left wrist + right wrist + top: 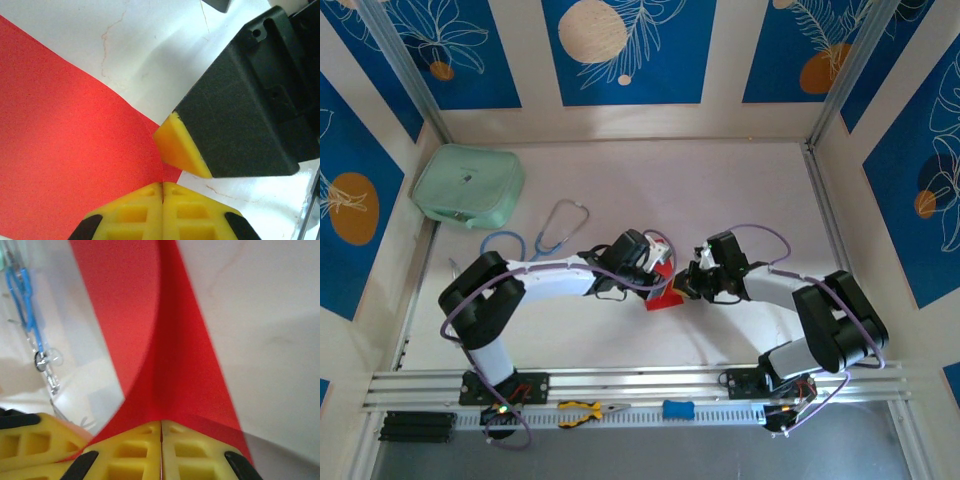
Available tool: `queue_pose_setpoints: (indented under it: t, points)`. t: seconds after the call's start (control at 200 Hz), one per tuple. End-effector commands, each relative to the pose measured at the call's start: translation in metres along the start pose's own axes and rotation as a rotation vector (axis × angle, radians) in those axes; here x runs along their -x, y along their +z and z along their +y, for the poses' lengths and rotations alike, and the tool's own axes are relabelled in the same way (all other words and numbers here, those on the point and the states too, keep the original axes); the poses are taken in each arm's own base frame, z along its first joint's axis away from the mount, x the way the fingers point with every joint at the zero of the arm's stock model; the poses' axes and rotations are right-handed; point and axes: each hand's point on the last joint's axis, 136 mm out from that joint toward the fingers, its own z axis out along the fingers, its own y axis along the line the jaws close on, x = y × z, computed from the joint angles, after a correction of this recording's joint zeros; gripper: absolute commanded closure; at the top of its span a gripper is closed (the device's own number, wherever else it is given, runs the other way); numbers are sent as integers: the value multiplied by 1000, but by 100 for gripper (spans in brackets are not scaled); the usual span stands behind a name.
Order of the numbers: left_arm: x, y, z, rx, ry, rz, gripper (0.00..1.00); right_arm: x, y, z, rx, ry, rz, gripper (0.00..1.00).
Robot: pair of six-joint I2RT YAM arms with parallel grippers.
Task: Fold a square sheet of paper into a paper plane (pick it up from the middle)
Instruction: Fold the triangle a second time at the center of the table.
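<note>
Paper [165,340], red, sits clamped in right fingers [125,455] close-up, seemingly in left fingers [135,215] too; overhead adds pouch [468,186], stethoscope [555,228].

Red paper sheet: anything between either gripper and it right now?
Nothing visible. The left gripper and the right gripper are both shut on the red paper sheet, pinching it mid-table with their tips close together. The stethoscope and mint-green pouch lie off to the rear left, apart from it.
</note>
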Motion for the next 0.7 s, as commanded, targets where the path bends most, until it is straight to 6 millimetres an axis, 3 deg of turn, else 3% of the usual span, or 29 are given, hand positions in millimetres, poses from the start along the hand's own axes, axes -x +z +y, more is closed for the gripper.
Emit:
queue_pose_setpoints:
  t: [0.0, 0.155, 0.425, 0.695]
  points:
    - [5, -6, -1, -19, -2, -25, 100, -8, -5, -20, -106, 67, -15, 91]
    - [2, -9, 1, -11, -20, -24, 100, -15, -12, -34, -191, 156, -28, 91]
    - [-12, -11, 3, -1, -28, 44, 100, -17, -30, -34, -228, 219, -81, 90]
    - [-10, -13, 3, 7, -28, 49, 100, -21, -38, -41, -287, 233, -88, 90]
